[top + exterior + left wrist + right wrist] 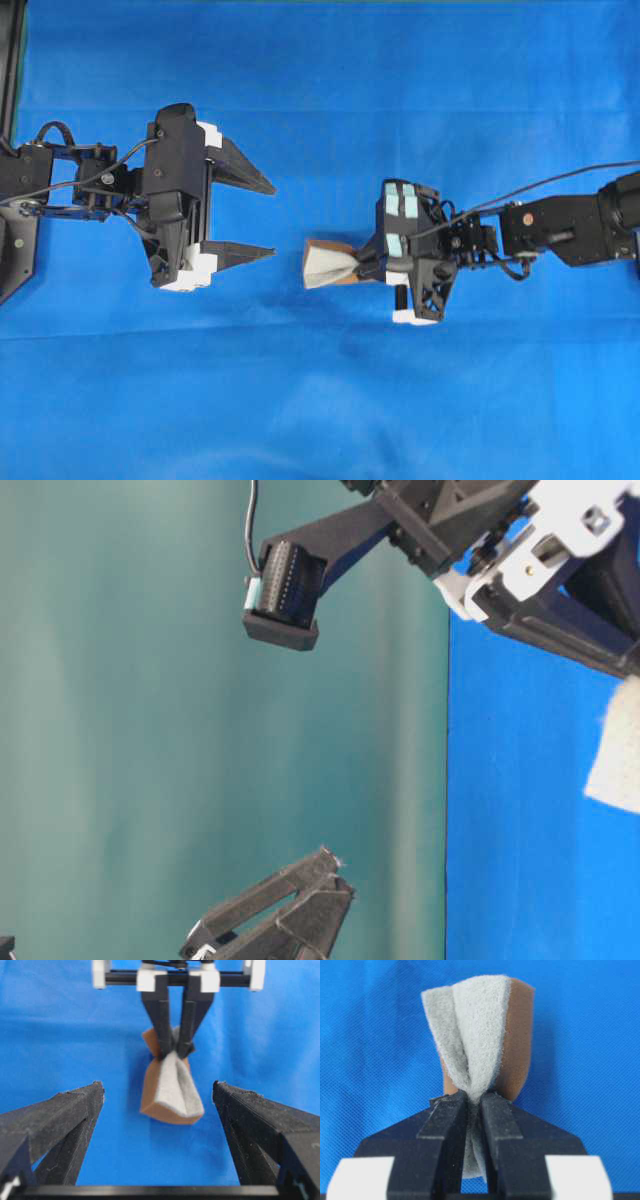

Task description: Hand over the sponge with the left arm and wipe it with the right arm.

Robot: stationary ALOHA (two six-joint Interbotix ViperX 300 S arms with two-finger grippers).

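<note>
Sponge: grey-white face, orange-brown backing, pinched and creased at one end, above blue cloth. Left to right in overhead view: left gripper, jaws spread wide, holding nothing, pointed at sponge, well apart from it; sponge between both grippers; right gripper, green-taped wrist, jaws clamped narrow on sponge.
</note>
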